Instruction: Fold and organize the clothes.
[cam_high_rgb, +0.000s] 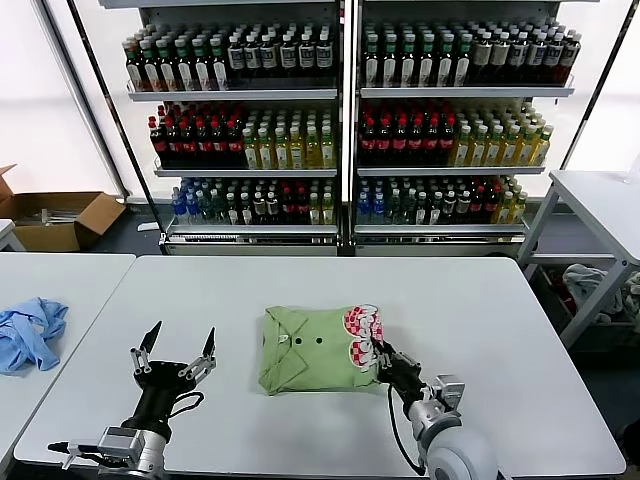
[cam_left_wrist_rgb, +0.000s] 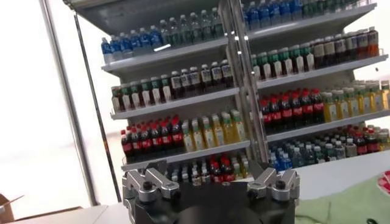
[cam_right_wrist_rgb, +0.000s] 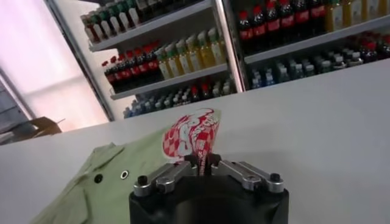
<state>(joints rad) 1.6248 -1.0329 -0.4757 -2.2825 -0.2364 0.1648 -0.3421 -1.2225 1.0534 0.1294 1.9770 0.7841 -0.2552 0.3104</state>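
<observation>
Head view shows the right gripper (cam_high_rgb: 381, 357) low over the white table (cam_high_rgb: 480, 330), at the near right edge of the folded light green polo shirt (cam_high_rgb: 310, 350). Its dark fingers come together on a raised bit of the cloth where the red-and-white checkered logo print (cam_high_rgb: 362, 335) sits. In the right wrist view the same gripper (cam_right_wrist_rgb: 203, 163) has its fingers nearly closed, pinching a lifted peak of the printed fabric (cam_right_wrist_rgb: 192, 135); the rest of the shirt (cam_right_wrist_rgb: 103, 182) lies flat beyond and to one side of it, with two small dark buttons (cam_right_wrist_rgb: 98, 178) and the collar showing.

Well to the left of the shirt, the left gripper (cam_high_rgb: 179, 350) hovers above bare table with its two pointed fingers spread wide apart and nothing between them. The left wrist view gives only the base of that gripper (cam_left_wrist_rgb: 210, 189), plus a corner of green cloth (cam_left_wrist_rgb: 353, 204) off to its side.

Farther left of the left gripper, on a separate neighbouring table (cam_high_rgb: 60, 290), a crumpled light blue garment (cam_high_rgb: 30, 330) lies apart from the shirt.

Beyond the far edge of the table from both grippers stand shelves of bottled drinks (cam_high_rgb: 345, 120), and a cardboard box (cam_high_rgb: 55, 215) sits on the floor to the far left.
</observation>
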